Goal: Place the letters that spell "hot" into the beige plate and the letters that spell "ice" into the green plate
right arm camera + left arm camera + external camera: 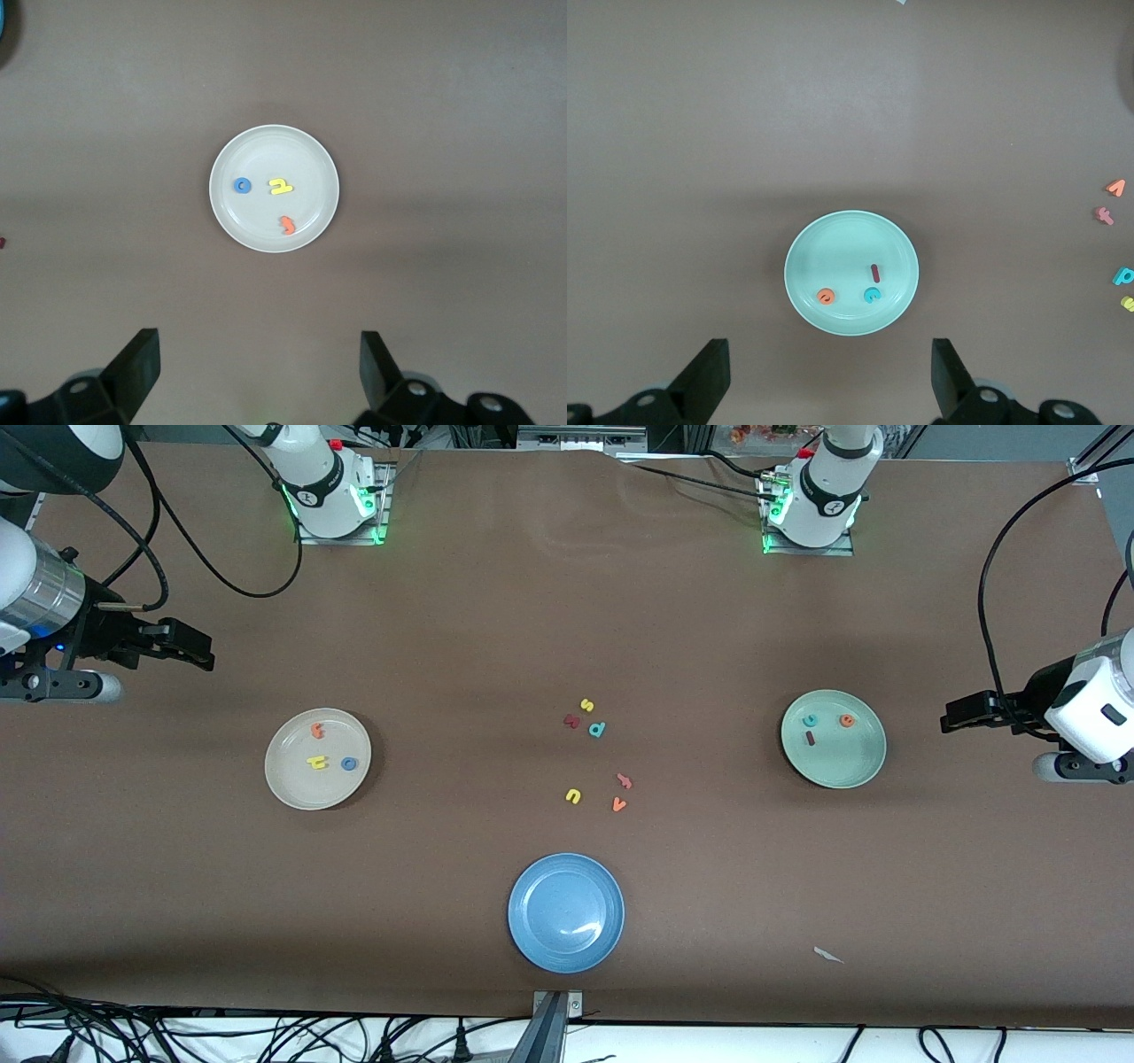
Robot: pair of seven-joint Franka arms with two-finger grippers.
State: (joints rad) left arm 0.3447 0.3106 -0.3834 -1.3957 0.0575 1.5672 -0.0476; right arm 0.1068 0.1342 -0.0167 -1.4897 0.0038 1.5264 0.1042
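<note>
The beige plate (pixel 301 788) lies toward the right arm's end of the table and holds the orange t (pixel 317 731), the yellow h (pixel 317 762) and the blue o (pixel 349 763). The green plate (pixel 842 766), toward the left arm's end, holds the teal c (pixel 810 720), the orange e (pixel 847 720) and the maroon i (pixel 810 738). My left gripper (pixel 961 716) hangs open and empty over bare table beside the green plate (pixel 833 257). Over bare table beside the beige plate (pixel 266 155), my right gripper (pixel 190 646) is open too, holding nothing.
A blue plate (pixel 532 886) with nothing in it lies mid-table, nearest the front camera. Loose letters lie between the plates: yellow s (pixel 586 705), a dark red letter (pixel 571 721), teal d (pixel 597 729), yellow u (pixel 573 795), a salmon letter (pixel 625 781), orange v (pixel 619 804). A white scrap (pixel 828 955) lies near the front edge.
</note>
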